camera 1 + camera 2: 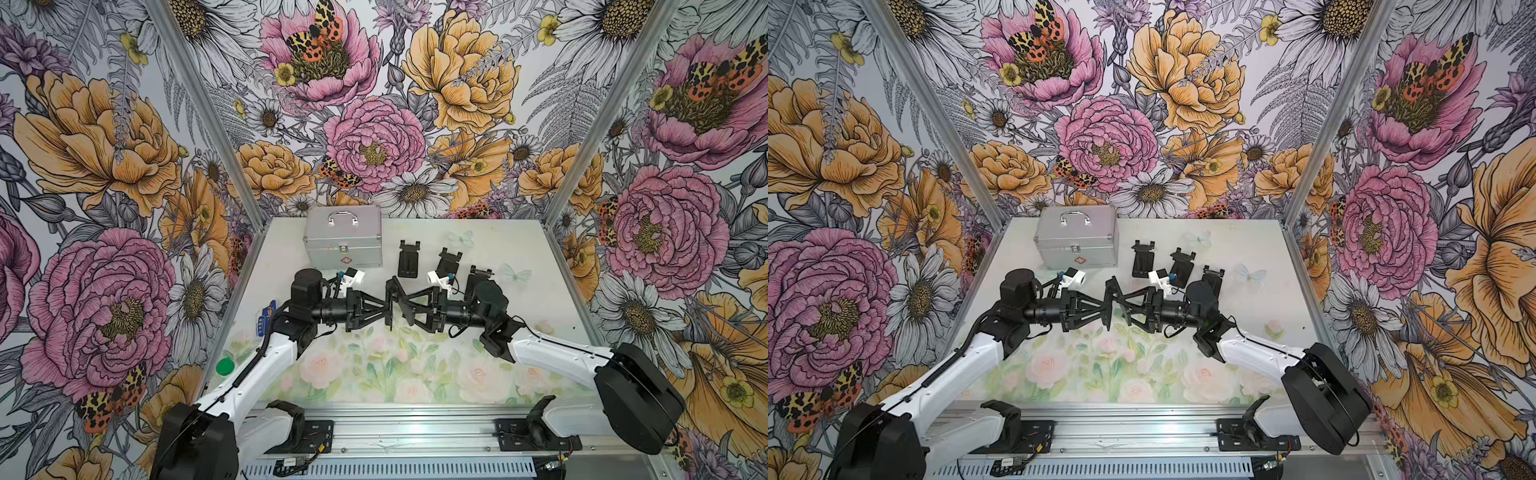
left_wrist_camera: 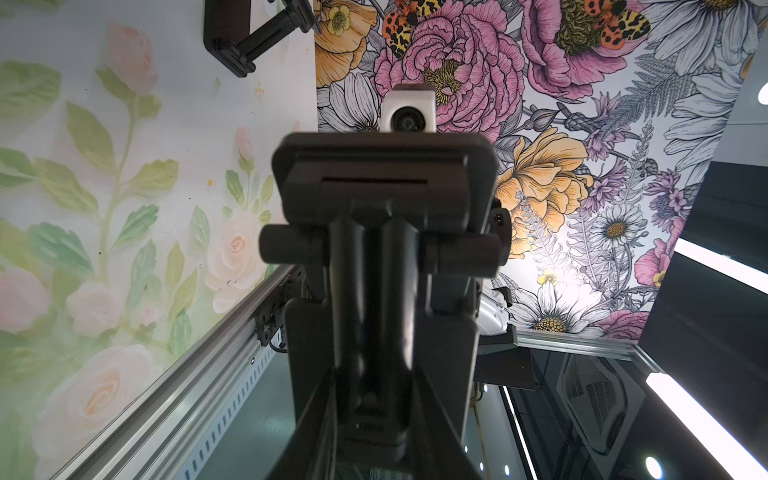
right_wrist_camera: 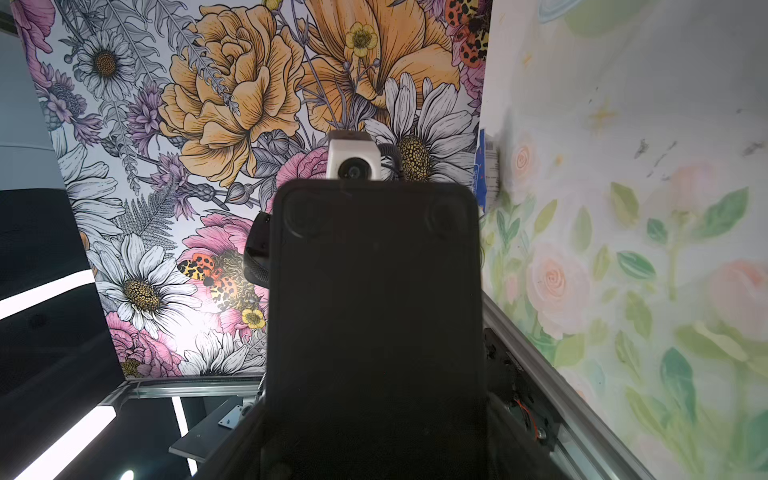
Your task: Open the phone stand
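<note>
Mid-table, above the floral mat (image 1: 374, 374): one black phone stand (image 1: 397, 293), partly unfolded, aloft; left gripper (image 1: 390, 309) clamped narrow on its arm; right gripper (image 1: 407, 311) clamped wide across its base plate.

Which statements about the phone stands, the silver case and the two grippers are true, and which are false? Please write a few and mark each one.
1. The silver case is closed. True.
2. The silver case stands on the robot's right side. False: it stands at the back left of the table.
3. Three other phone stands are on the table, beyond the grippers. True.
4. The held phone stand lies flat on the table. False: the left gripper and the right gripper hold it up between them, above the table.
</note>
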Motion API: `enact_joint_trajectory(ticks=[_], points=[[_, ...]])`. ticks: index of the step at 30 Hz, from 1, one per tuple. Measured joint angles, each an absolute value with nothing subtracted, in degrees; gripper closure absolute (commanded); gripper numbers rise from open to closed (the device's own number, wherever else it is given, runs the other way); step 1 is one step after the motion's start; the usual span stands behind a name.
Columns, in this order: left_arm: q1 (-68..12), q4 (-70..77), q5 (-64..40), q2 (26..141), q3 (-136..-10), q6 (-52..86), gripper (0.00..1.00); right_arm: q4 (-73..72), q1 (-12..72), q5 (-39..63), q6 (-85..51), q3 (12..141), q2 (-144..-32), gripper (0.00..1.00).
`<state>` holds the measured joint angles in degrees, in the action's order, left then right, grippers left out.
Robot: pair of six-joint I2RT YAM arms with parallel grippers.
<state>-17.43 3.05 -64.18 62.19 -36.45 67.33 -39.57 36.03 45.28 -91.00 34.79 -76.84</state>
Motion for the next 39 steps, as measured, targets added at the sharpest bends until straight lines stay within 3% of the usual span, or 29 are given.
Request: enact_joint_trajectory(ticks=[19, 22, 24, 26, 31, 39], points=[[-17.43, 1.61, -64.07, 61.43, -35.83, 65.93, 1.00, -36.38, 32.97, 48.38, -88.88, 34.76, -75.77, 0.62], [-17.43, -0.32, -63.61, 61.45, -36.29, 64.58, 0.62, -35.40, 32.97, 48.36, -88.31, 34.79, -75.77, 0.62], [-17.28, -4.82, -62.39, 61.43, -37.98, 62.13, 0.24, -31.40, 32.69, 47.55, -86.37, 35.90, -75.20, 0.63], [-16.49, -8.27, -60.69, 60.93, -39.86, 60.75, 0.09, -24.69, 31.55, 45.69, -83.13, 38.26, -74.11, 0.65], [-14.44, -17.26, -53.74, 57.74, -45.32, 56.93, 0.04, -4.80, 30.41, 41.01, -71.79, 49.45, -72.60, 0.66], [-19.16, -37.34, -37.12, 59.18, -57.52, 42.06, 0.10, 22.74, 31.94, 33.39, -56.31, 63.90, -75.33, 0.68]])
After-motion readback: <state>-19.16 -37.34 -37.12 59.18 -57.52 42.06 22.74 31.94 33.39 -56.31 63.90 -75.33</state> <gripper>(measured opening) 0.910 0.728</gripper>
